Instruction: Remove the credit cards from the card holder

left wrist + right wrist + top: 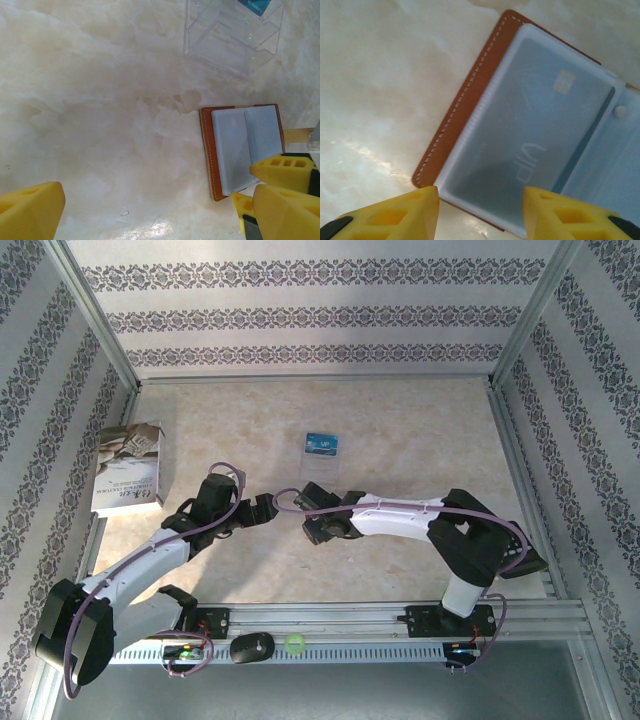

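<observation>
Yellow fingertips of my right end effector (480, 197) stand half apart, empty, over the open reddish-brown leather card holder (465, 115) on the pale counter (380, 75), a grey-blue card (540, 130) sleeved inside; my left end effector (157, 200) gapes wide nearby.

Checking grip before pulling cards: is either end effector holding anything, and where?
Nothing looks held. The left end effector hangs open; the right end effector stands open over the card holder's edge.

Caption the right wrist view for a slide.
Open end effector at the unfolded card holder, one card inside its frosted sleeve.
</observation>
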